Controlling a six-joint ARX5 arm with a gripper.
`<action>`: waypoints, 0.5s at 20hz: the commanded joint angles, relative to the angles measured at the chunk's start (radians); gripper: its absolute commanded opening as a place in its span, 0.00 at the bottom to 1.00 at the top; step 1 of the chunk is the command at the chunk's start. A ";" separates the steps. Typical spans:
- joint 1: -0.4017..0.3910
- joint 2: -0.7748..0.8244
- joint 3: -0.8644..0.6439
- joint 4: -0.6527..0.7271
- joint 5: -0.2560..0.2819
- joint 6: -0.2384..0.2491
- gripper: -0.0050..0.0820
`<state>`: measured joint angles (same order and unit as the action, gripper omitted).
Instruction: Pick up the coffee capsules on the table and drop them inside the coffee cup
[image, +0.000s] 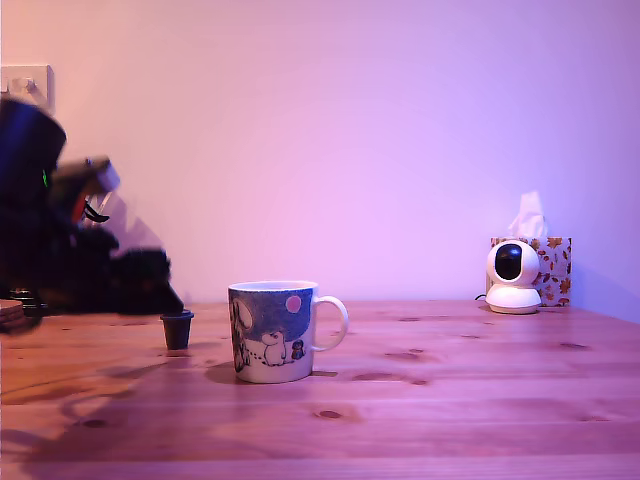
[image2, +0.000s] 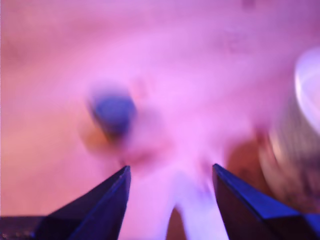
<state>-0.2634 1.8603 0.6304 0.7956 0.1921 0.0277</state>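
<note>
While end effector (image2: 170, 172) gapes, cup (image: 272, 331) artwork wordless; capsule (image: 177, 329) unlabelled

**Pink cast, blurred wrist feed**

I see a pink-violet tint everywhere. My exterior view is dim but sharp, except the smeared arm (image: 70, 250); soft shadows spread across the table (image: 450, 400). My wrist view is heavily blurred.

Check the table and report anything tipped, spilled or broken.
Nothing stands out. The dark capsule and the mug both stand upright on the table, apart, with no spill visible. The wrist view is too blurred to add detail.
</note>
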 joint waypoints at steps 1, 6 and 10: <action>0.002 0.044 -0.008 0.045 -0.004 -0.006 0.60; 0.003 0.132 -0.006 0.186 -0.029 -0.002 0.70; 0.011 0.196 0.027 0.210 -0.044 -0.002 0.72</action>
<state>-0.2584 2.0251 0.6426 0.9974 0.1509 0.0277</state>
